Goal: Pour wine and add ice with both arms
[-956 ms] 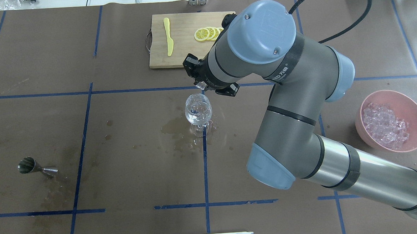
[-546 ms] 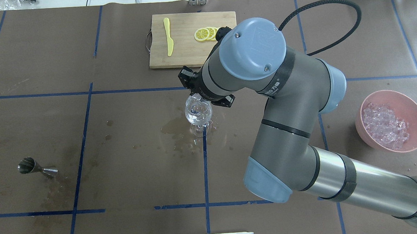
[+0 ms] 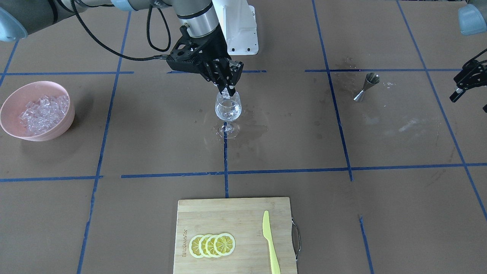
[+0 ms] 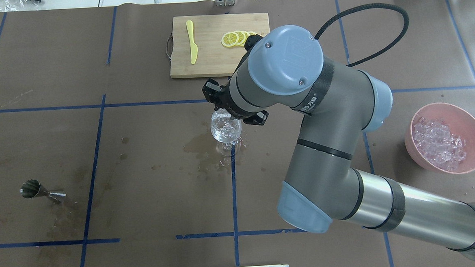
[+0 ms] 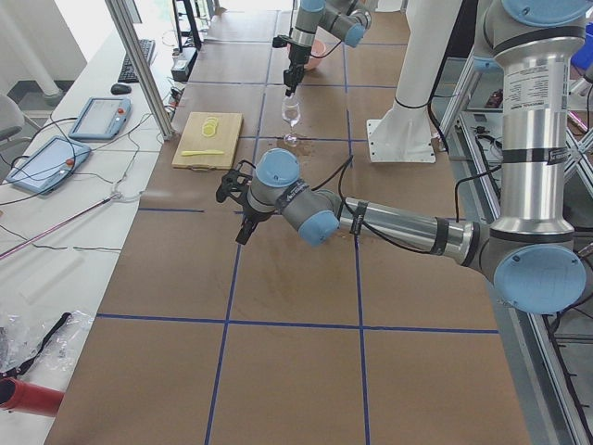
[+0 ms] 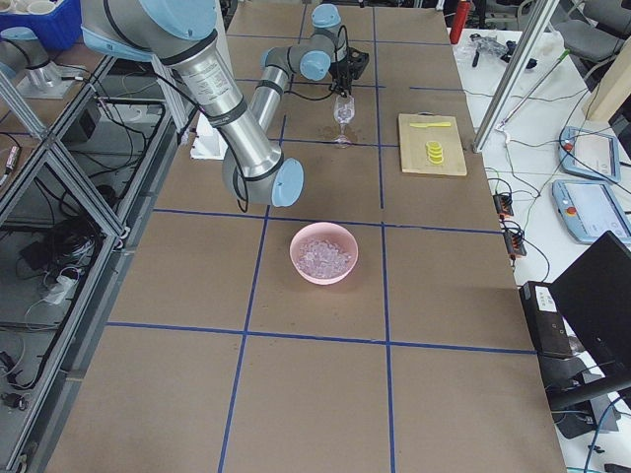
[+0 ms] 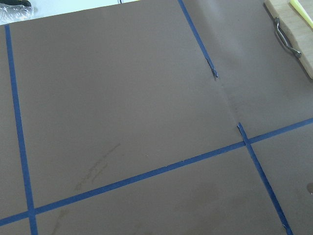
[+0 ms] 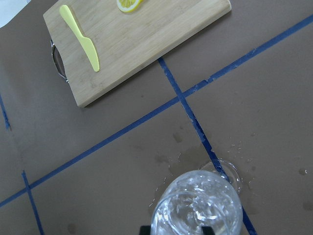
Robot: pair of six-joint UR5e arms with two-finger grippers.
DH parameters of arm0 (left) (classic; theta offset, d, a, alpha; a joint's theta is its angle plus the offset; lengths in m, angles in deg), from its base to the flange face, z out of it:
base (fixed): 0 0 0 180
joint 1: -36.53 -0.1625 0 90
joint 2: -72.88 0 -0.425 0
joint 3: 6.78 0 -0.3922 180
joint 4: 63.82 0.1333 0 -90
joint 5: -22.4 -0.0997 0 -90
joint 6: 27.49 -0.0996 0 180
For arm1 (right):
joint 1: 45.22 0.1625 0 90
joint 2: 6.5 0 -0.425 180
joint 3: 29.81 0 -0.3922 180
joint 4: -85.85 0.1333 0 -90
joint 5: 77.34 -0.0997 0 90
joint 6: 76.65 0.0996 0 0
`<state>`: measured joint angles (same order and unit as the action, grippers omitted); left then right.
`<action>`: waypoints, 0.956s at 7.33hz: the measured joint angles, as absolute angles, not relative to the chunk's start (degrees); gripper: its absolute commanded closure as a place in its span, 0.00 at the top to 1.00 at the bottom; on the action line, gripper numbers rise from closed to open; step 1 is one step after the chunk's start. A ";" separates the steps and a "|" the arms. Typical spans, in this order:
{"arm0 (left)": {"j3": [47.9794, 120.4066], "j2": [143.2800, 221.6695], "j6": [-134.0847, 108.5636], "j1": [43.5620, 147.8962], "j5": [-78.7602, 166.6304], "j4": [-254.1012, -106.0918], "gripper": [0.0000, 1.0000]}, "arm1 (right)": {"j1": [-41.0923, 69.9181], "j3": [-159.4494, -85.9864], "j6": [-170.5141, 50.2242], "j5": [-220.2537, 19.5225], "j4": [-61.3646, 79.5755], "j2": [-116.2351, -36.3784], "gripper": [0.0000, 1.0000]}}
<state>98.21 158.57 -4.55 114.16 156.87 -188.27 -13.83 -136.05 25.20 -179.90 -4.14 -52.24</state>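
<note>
the right end effector is hanging fingers-down, jaws narrowly parted; whether they are gripping anything cannot be told. the wine glass, upright on the tabletop, is standing directly beneath, holding ice. the left end effector is idling well apart, open-jawed and empty.

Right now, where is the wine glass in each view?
Front-facing: wine glass, upper centre.
Overhead: glass, centre.
Exterior left: glass, top centre.
Exterior right: glass, top centre.
Left wrist: not in view.
Right wrist: glass, bottom centre.
Shared landmark: the cutting board, seen in every view.
</note>
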 measured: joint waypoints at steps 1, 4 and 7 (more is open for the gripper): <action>98.05 158.45 -4.55 114.15 156.85 -188.25 1.00 | -12.01 -136.68 24.47 -181.84 -4.15 -53.52 1.00; 97.43 157.89 -4.55 114.17 156.81 -187.93 1.00 | 0.85 -142.82 7.15 -195.22 -3.64 -68.28 1.00; 97.42 157.62 -4.63 114.27 157.06 -184.62 1.00 | 16.30 -140.29 -23.15 -202.94 -3.62 -82.33 1.00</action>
